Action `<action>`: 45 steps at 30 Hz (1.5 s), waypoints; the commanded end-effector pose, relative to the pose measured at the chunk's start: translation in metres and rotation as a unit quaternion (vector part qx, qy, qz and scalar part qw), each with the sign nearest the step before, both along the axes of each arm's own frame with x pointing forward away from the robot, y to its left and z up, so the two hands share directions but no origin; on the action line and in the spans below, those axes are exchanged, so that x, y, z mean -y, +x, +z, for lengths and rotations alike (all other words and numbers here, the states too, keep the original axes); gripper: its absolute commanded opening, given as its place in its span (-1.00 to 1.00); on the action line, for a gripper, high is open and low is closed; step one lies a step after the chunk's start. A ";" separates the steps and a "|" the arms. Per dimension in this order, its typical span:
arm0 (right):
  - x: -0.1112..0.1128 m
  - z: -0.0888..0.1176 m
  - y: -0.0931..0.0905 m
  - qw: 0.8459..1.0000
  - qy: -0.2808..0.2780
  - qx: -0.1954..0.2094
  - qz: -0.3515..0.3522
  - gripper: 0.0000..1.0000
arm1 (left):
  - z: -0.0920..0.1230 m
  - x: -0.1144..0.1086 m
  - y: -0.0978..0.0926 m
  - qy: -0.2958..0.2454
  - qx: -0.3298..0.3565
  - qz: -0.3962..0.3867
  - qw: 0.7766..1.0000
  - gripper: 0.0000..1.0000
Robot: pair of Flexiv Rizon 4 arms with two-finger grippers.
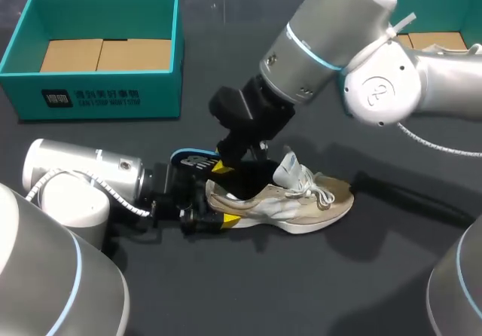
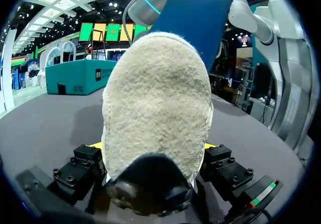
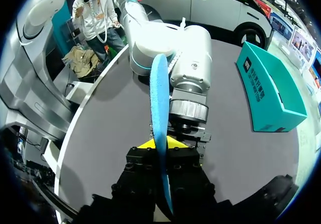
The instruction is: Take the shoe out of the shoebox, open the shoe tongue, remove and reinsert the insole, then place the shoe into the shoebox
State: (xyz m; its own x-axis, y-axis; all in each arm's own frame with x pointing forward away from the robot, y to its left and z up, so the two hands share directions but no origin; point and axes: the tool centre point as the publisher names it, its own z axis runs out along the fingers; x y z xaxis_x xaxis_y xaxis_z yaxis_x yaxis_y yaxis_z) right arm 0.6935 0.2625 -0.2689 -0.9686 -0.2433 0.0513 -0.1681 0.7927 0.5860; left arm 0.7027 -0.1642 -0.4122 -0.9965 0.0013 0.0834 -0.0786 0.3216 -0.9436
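Observation:
A beige sneaker [image 1: 301,204] with a white tongue stands upright on the dark table, toe pointing right. My left gripper [image 1: 215,209] reaches in from the left, and its widely spread fingers press the heel from both sides. In the left wrist view the fuzzy heel [image 2: 158,103] fills the space between them. My right gripper [image 1: 224,163] hangs over the shoe's opening, shut on the blue insole [image 1: 192,157]. In the right wrist view the insole [image 3: 158,98] stands on edge between the right gripper's [image 3: 160,146] yellow tips. It also shows above the heel [image 2: 205,18].
A teal shoebox [image 1: 98,87] with a cardboard floor stands open at the back left. A second teal box [image 1: 437,4] sits at the back right, partly behind my right arm. Bare dark tabletop lies in front of the shoe.

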 end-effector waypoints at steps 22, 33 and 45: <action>-0.002 0.105 0.011 0.978 0.205 0.029 -0.035 -1.00 | -0.006 0.001 -0.002 0.001 0.000 0.001 1.000 -1.00; 0.004 0.141 0.013 0.968 0.244 0.026 -0.053 -1.00 | -0.006 0.001 -0.002 0.001 0.000 0.001 1.000 -1.00; 0.017 0.190 0.004 0.947 0.308 -0.032 -0.083 -1.00 | -0.006 0.001 -0.002 0.001 0.000 0.001 1.000 -1.00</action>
